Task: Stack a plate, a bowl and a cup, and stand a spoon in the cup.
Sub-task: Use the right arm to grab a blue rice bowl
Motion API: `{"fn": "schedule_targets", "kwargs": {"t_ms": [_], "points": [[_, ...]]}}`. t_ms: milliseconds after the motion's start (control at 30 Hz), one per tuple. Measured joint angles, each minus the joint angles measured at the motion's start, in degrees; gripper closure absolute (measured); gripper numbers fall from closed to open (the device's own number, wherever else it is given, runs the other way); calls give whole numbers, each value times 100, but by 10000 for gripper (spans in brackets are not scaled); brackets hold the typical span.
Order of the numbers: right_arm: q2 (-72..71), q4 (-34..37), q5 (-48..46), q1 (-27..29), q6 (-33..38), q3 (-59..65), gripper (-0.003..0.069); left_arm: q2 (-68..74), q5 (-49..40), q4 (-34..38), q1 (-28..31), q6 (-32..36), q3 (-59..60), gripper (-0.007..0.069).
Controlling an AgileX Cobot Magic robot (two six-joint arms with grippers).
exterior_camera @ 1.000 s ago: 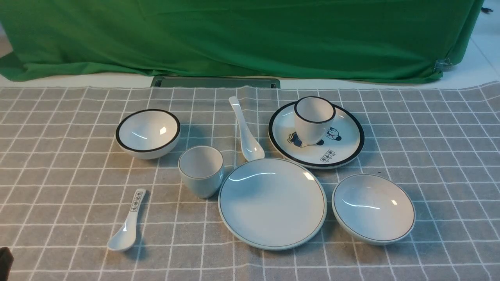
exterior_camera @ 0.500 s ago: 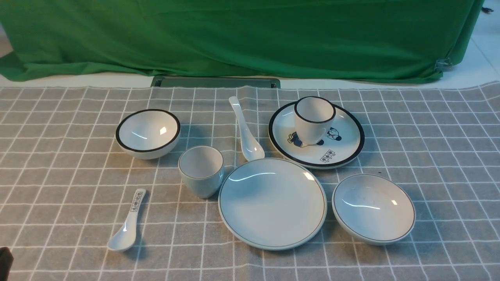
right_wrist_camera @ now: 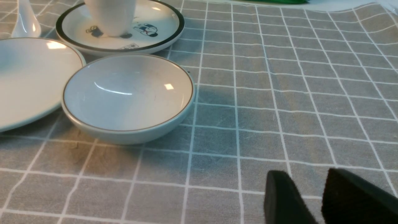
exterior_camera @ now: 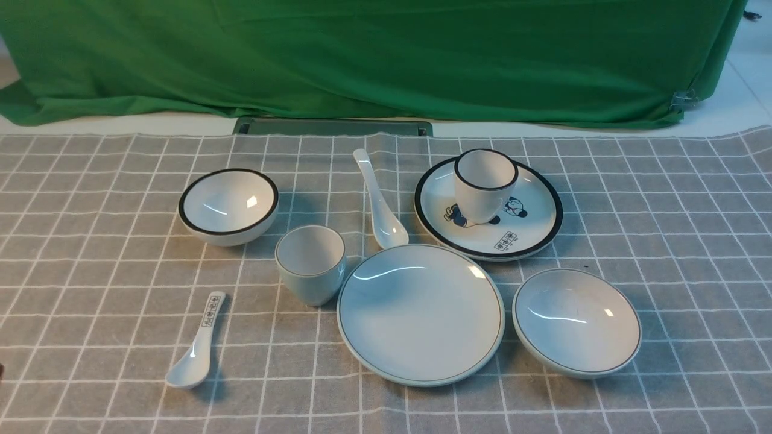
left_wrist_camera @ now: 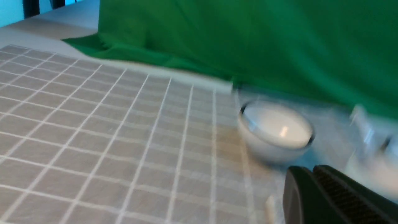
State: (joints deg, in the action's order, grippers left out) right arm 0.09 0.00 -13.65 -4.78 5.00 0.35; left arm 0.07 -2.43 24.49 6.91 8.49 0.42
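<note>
The left gripper [left_wrist_camera: 306, 169] is closed with nothing in it, and the right gripper [right_wrist_camera: 303, 172] is open and empty. On the tabletop [exterior_camera: 108, 337], the big plain plate [exterior_camera: 421, 314] sits between the small plain cup [exterior_camera: 310, 265], on its left, and the wide plain bowl [exterior_camera: 577, 322], on its right. The plain spoon [exterior_camera: 381, 205] lies on the plate's far side.

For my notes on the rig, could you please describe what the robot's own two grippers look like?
Both the left gripper and right gripper show dark, nearly black jaws, blunt and finger-like. No markings or cables can be made out; the arms themselves are out of view.
</note>
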Motion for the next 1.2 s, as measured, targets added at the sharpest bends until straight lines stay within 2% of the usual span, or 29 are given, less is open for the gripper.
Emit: {"fn": "schedule_targets", "kwargs": {"t_ms": [167,267,300,400,533,700,733,800,867,967,1067,1167,1200], "points": [[0,0,0,0,0,0,417,0,904,609,0,-190,0,607],[0,0,0,0,0,0,417,0,1073,719,0,-807,0,607],[0,0,0,0,0,0,417,0,1106,662,0,-1428,0,607],[0,0,0,0,0,0,417,0,1075,281,0,-1996,-6,607],[0,0,0,0,0,0,417,150,344,-370,0,-2189,-503,607],[0,0,0,0,0,0,417,1101,-601,-738,-70,-1372,-1603,607],[0,0,0,0,0,0,417,1479,-918,-715,-192,-925,-1960,607],[0,0,0,0,0,0,417,1853,-1317,-618,-455,-515,-2304,607],[0,0,9,0,0,0,417,2531,-2211,-352,-1001,135,-2862,607],[0,0,148,0,-79,0,417,3253,-2923,-239,-1609,643,-3276,607],[0,130,438,0,-605,0,417,3691,-3097,-230,-1955,777,-3353,607],[0,327,954,0,-1670,0,417,4057,-3221,-230,-2181,919,-3353,607],[0,376,1242,0,-2233,0,417,4218,-3250,-230,-2241,1024,-3353,607]]}}
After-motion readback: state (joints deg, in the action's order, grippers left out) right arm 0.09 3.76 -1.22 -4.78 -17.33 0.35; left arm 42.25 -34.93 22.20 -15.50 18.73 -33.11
